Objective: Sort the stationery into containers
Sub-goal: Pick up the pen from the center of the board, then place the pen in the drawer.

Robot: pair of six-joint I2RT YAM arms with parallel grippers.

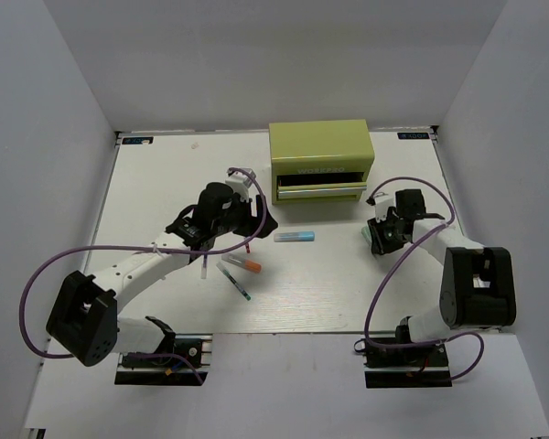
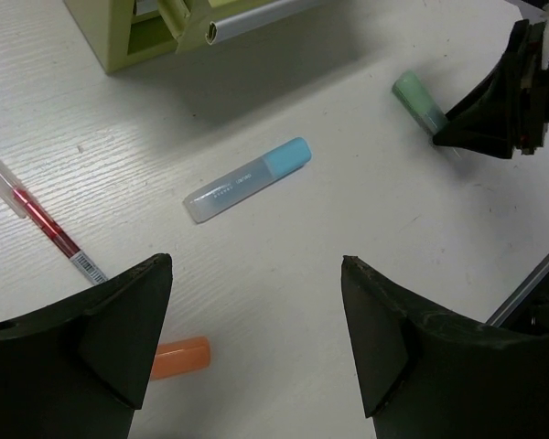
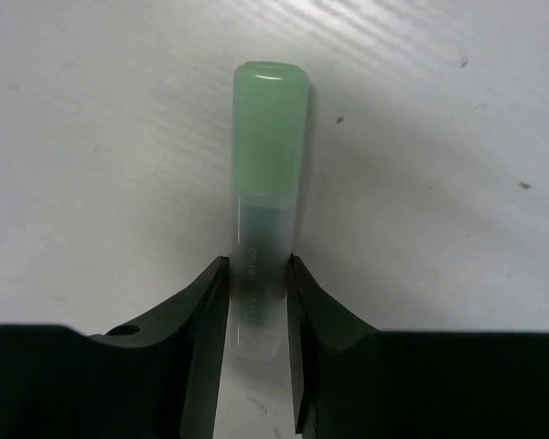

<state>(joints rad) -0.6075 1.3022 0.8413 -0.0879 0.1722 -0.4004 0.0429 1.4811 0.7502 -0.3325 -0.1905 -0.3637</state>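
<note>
The right gripper (image 3: 256, 306) is pinched narrowly on the clear barrel of one green-capped translucent marker (image 3: 270, 137). The marker's long axis points straight ahead, low on the white desk (image 3: 439, 137). The left gripper (image 2: 254, 274) gapes wide, holding nothing, with one light-blue-capped translucent marker (image 2: 247, 180) slantwise ahead. Nearby lie one orange-capped marker (image 2: 178, 357), one red-inked pen (image 2: 46, 219) and one green-tipped pen (image 1: 238, 282). One olive-green drawer box (image 1: 320, 146) stands beyond.

White table (image 1: 165, 178), plain grey walls (image 1: 256, 55)

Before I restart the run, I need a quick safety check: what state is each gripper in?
Left gripper: open, holding nothing.
Right gripper: closed on the green-capped marker.
</note>
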